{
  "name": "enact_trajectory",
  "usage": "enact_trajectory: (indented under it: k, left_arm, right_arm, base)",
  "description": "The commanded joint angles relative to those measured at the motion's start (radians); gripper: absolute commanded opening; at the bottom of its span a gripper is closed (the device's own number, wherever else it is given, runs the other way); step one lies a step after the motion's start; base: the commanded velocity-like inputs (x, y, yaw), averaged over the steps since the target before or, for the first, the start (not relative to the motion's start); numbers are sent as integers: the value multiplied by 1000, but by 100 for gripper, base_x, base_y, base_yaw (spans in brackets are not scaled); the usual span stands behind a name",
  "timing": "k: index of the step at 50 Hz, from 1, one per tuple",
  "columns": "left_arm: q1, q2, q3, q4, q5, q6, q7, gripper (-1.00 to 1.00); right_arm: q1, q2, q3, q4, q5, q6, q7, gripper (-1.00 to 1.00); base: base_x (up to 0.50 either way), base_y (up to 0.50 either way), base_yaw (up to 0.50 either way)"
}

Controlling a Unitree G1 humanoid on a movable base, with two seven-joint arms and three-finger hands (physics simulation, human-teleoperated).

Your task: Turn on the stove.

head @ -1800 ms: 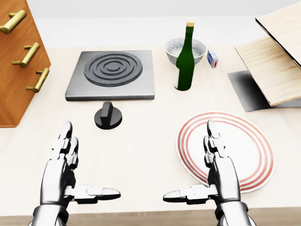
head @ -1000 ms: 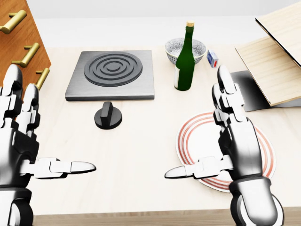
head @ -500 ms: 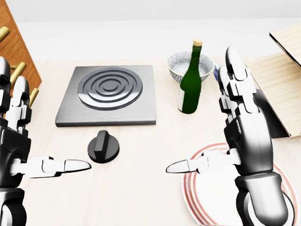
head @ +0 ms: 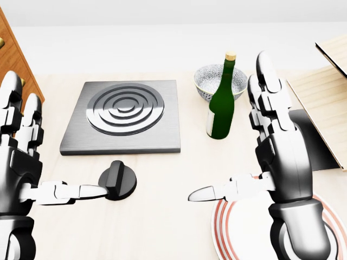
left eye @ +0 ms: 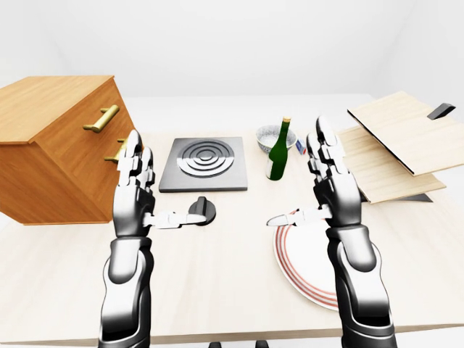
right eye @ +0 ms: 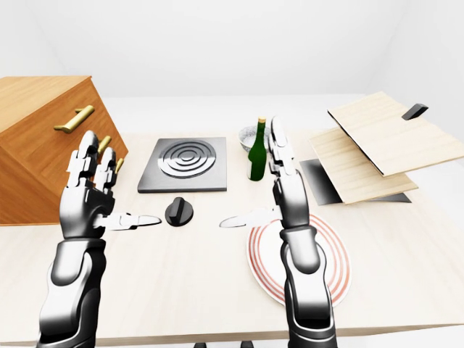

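Since your left hand (head: 24, 162) is spread wide with its thumb tip right beside the knob (head: 117, 180), curl the fingers around its ridge before twisting; your right hand (head: 274, 154) hangs unclenched too.

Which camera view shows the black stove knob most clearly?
The head view: the knob is large, its ridge visible, with the left robot hand beside it. Both eye views show it small; in the left-eye view the thumb partly covers it.

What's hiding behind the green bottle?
Behind the green bottle in the head view, partly covered by it, sits a speckled bowl. The bottle hides the bowl's middle, so I cannot tell whether anything is inside.
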State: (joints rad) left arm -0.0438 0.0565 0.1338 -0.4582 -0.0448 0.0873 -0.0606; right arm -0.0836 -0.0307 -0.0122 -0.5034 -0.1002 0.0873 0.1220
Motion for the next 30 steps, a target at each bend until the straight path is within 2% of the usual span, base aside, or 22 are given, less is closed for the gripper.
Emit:
enact_trajectory:
  k: [1, 9, 17, 19, 20, 23, 30]
  left_arm:
    - [-13, -1, -12, 48, -7, 0, -2, 100]
    - [-28, 0, -17, 170, -37, 0, -9, 100]
    - [-25, -1, -29, 280, -11, 0, -2, 100]
    - [-21, 1, -30, 303, -3, -4, -2, 100]
    - [-23, 2, -28, 329, 1, -18, -1, 100]
    - [-21, 6, -28, 366, 7, -29, -9, 100]
    - [-17, 7, -30, 395, 23, -25, -10, 100]
  right_arm:
    - [4, 4, 10, -7, -3, 0, 2, 100]
    - [7, 5, 10, -5, -1, 0, 1, 100]
    - [6, 5, 10, -5, 0, 0, 0, 100]
    - [5, 5, 10, -8, 0, 0, 0, 100]
    - [6, 4, 8, -9, 1, 0, 1, 100]
    - [7, 4, 8, -12, 2, 0, 1, 100]
    - [-1, 4, 9, -11, 1, 0, 0, 100]
  base:
    - [0, 0, 0]
    - [0, 0, 0]
    - [0, 0, 0]
    - [0, 0, 0]
    - [0, 0, 0]
    - [0, 0, 0]
    - [0, 0, 0]
